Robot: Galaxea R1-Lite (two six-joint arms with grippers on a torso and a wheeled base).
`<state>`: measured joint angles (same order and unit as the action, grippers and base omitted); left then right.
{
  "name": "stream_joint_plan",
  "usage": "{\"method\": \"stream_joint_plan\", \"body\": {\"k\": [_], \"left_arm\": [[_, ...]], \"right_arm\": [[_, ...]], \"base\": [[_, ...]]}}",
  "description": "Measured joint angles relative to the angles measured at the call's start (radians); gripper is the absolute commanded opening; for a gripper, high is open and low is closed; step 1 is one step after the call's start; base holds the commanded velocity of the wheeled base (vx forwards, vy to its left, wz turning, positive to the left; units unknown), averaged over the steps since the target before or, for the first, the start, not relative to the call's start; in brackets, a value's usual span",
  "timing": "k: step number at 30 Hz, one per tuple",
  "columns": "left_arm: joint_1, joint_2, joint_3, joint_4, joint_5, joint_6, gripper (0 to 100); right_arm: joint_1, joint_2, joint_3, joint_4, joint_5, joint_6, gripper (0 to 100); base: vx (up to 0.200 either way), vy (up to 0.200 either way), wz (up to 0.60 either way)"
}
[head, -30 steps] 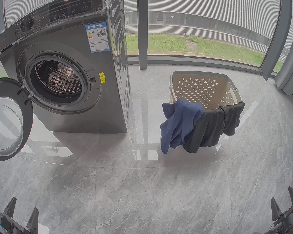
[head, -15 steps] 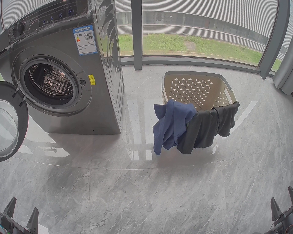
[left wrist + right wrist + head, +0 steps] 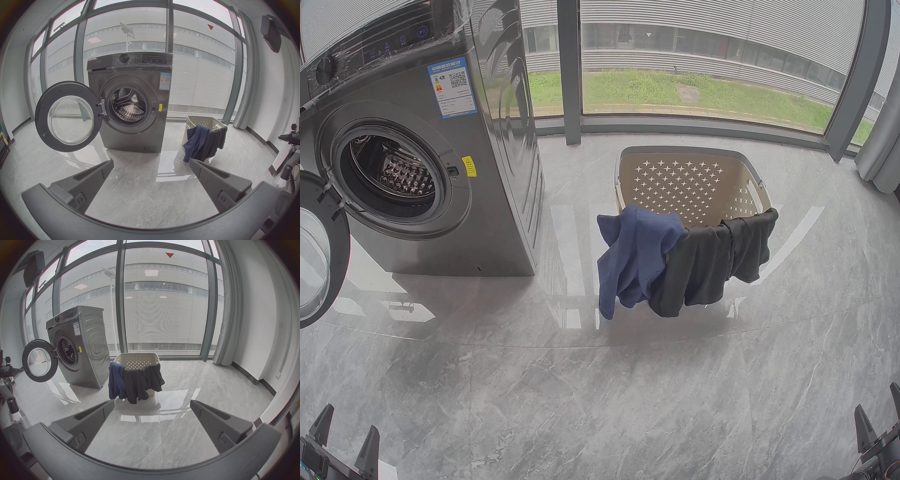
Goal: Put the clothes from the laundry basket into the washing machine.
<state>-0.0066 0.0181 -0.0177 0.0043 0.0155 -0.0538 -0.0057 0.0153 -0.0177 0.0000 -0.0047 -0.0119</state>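
1. Your left hand (image 3: 349, 420) and right hand (image 3: 875, 398) hang open and empty, well short of the laundry basket (image 3: 687, 150); close in squarely before reaching.
2. The blue garment (image 3: 631, 259) and dark garment (image 3: 706, 265) drape over its near rim, long axes hanging down; pinch at the rim fold.

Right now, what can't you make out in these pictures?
Head view: laundry basket floor is hidden behind the blue garment and black garment draped over its near rim, so I cannot tell if more clothes lie inside.
Head view: washing machine door is cut off by the left edge.
Head view: drum bottom is in shadow.
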Motion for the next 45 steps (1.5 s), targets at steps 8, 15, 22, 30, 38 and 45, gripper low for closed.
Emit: {"method": "stream_joint_plan", "body": {"k": [8,15,22,30,38,45], "left_arm": [[0.001,0.0,0.0,0.0,0.0,0.0,100],[0.0,0.0,0.0,0.0,0.0,-0.001,100],[0.0,0.0,0.0,0.0,0.0,0.001,100],[0.001,0.0,0.0,0.0,0.0,0.004,100],[0.0,0.0,0.0,0.0,0.0,0.005,100],[0.0,0.0,0.0,0.0,0.0,0.005,100]], "right_arm": [[0.0,0.0,0.0,0.0,0.0,0.0,100],[0.0,0.0,0.0,0.0,0.0,0.0,100],[0.0,0.0,0.0,0.0,0.0,0.0,100],[0.0,0.001,0.0,0.0,0.0,0.0,100],[0.0,0.001,0.0,0.0,0.0,0.0,100],[0.0,0.001,0.0,0.0,0.0,0.0,100]], "base": [[0.0,0.0,0.0],[0.0,0.0,0.0],[0.0,0.0,0.0],[0.0,0.0,0.0],[0.0,0.0,0.0],[0.0,-0.057,0.0]]}}
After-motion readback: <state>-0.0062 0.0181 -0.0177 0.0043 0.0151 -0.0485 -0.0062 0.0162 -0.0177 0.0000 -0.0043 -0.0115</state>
